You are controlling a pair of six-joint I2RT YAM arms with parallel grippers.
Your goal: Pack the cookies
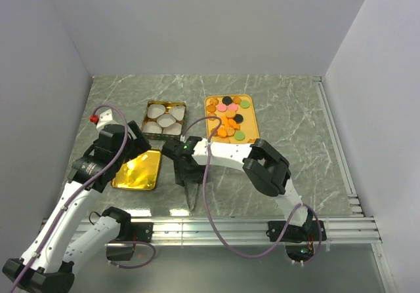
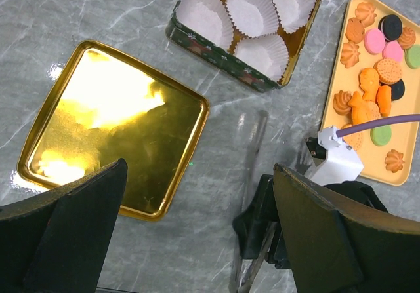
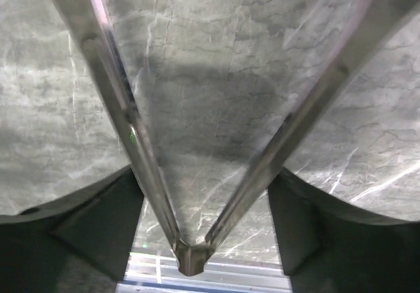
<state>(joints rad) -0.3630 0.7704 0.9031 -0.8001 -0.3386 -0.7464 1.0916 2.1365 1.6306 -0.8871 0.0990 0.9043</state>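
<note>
The cookies point(image 1: 228, 117) lie on a flat orange tray point(image 1: 251, 124) at the back middle: mostly orange, with pink, green and black ones. They also show in the left wrist view point(image 2: 377, 70). My right gripper point(image 1: 189, 175) is folded back to mid-table and closing on metal tongs point(image 3: 197, 253). The tongs' hinged end points at the near edge, and their two arms spread out between the fingers point(image 3: 98, 227). My left gripper point(image 2: 200, 234) is open and empty, above the table beside the gold lid point(image 2: 111, 129).
A green tin point(image 1: 164, 118) holding white paper cups point(image 2: 249, 11) stands left of the tray. The gold lid point(image 1: 138, 170) lies in front of it. An aluminium rail point(image 1: 230, 227) runs along the near edge. Grey walls close in the sides and back.
</note>
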